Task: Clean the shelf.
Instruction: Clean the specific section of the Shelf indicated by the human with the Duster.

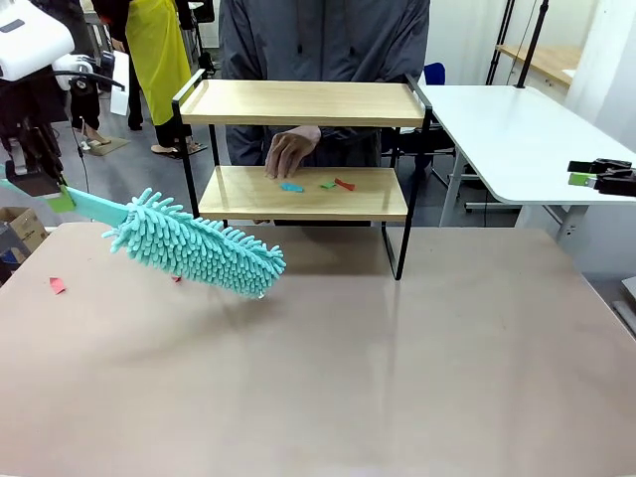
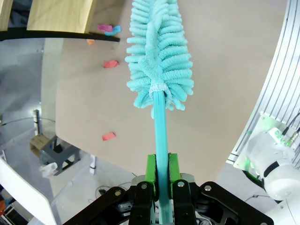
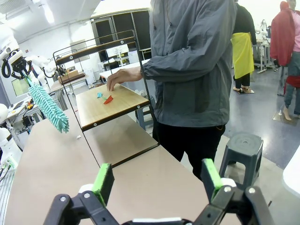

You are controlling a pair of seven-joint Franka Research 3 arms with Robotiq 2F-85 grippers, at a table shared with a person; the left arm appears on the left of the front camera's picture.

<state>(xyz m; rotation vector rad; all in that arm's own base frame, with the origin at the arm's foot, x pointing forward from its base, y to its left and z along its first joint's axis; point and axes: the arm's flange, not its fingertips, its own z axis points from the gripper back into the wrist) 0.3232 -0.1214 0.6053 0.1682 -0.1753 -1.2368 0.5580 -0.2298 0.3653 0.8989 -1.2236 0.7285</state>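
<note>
A: Which step is in hand now?

B: I think it is the approach. The left gripper [image 2: 161, 165] is clenched on the handle of the turquoise microfibre duster [image 1: 194, 245]. It holds the duster slanted, at the left of the frame, above the table [image 1: 397, 378]. The duster is not yet at the shelf [image 1: 298, 102] in the upper middle.

A: And the next move?

B: The head must reach the lower board, where the paper scraps [image 1: 291, 187] lie near the person's hand [image 1: 291, 151]. The right gripper [image 3: 157, 180] is wide apart and holds nothing.

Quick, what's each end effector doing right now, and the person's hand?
Left end effector: closed on the handle of the duster.
Right end effector: open, holding nothing.
Person's hand: nothing visibly held, over the lower board of the shelf.
</note>
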